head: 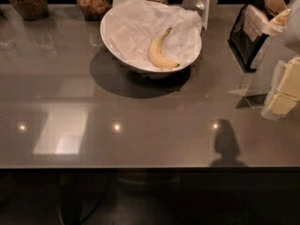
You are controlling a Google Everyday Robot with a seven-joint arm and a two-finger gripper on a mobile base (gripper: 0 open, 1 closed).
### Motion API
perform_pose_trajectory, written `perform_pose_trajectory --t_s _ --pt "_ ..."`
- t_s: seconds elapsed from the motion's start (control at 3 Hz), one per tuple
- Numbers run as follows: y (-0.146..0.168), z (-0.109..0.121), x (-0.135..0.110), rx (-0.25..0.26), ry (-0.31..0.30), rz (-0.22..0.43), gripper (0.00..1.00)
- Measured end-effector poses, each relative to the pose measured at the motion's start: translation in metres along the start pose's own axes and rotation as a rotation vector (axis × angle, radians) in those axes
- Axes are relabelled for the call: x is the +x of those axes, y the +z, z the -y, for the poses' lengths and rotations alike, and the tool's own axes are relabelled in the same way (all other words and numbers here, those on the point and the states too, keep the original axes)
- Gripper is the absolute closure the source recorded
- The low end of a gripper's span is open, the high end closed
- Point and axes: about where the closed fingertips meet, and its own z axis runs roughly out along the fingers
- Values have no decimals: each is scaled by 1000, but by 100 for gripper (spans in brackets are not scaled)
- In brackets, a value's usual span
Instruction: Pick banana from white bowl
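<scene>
Three glass jars [26, 1] of brown grains stand along the far edge of the table [140, 139], their tops cut off by the frame; the third is half hidden behind crumpled paper [140, 20]. The white bowl [136, 65] sits just in front of them, and the banana [158, 50] lies inside on the paper, toward the right, stem pointing up and away. The near half of the table lies open up to its front edge. Right of the bowl a black-framed stand [243, 36] leans, then the claw's pale yellow finger pads and a blurred grey bulk [293, 32], both cut off at the right edge. The claw is only partly in view, so its state cannot be told
</scene>
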Motion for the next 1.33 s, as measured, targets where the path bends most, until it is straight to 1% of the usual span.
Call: perform_pose_trajectory --t_s 0.33,0.67,1.0,1.33 --pt "0 0 0 0 0 0 0" --pt "2 14 -19 46 -73 45 0" --pt "7 39 -60 114 -227 142 0" --pt "16 61 -104 152 -417 242 0"
